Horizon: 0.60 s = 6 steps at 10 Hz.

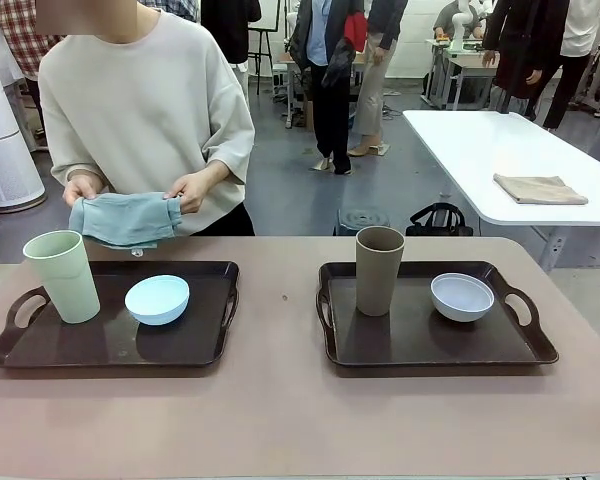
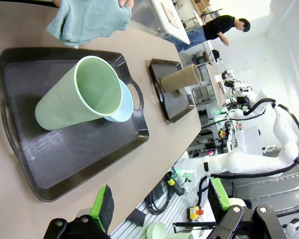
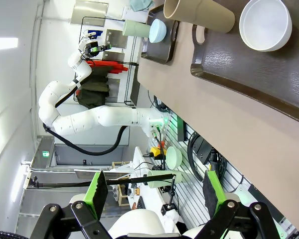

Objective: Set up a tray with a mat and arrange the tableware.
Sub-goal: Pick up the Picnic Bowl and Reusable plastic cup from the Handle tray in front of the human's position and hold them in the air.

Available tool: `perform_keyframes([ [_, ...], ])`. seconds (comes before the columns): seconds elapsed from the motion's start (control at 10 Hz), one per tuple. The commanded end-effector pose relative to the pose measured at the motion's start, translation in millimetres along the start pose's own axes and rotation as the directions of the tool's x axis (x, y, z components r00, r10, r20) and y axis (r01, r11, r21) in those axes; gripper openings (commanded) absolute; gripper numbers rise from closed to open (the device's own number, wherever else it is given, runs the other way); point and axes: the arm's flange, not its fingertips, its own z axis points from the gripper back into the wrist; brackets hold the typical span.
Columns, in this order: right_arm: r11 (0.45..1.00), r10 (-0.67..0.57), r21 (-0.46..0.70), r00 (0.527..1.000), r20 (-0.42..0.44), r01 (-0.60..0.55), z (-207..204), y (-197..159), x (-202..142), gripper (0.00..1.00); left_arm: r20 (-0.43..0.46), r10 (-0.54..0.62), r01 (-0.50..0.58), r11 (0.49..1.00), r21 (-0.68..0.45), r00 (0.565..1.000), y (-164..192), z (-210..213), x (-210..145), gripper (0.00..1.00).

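Two dark trays sit on the table. The left tray (image 1: 80, 342) (image 2: 65, 154) holds a pale green cup (image 1: 64, 275) (image 2: 74, 99) and a light blue bowl (image 1: 157, 298) (image 2: 123, 107). On the right tray (image 1: 420, 335) (image 3: 249, 69) stand a brown cup (image 1: 378, 270) (image 3: 199, 12) and a white bowl (image 1: 462, 296) (image 3: 265, 24). Across the table, behind the left tray, a person holds a folded blue-grey mat (image 1: 125, 218) (image 2: 87, 20) in both hands. My left gripper (image 2: 162, 209) and right gripper (image 3: 154, 194) are open and empty, well back from the trays.
The brown tabletop (image 1: 280, 410) lies bare in front of the trays and between them. A white table (image 1: 500, 150) at the back right carries a folded beige cloth (image 1: 540, 188). A black bag (image 1: 440, 218) sits on the floor beyond the far edge.
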Motion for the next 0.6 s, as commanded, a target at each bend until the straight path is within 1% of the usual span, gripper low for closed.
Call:
perform_keyframes([
  [0.0, 1.0, 0.014, 0.019, 1.0, 0.003, -0.014, 0.1, -0.8, 0.1, 1.0, 0.014, -0.002, 0.003, 1.0, -0.019, 1.0, -1.2, 0.8, 1.6, 1.0],
  [0.5, 1.0, 0.014, 0.019, 1.0, 0.003, -0.014, 0.1, -0.8, 0.1, 1.0, 0.014, -0.002, 0.003, 1.0, -0.019, 1.0, -1.2, 0.8, 1.6, 1.0],
])
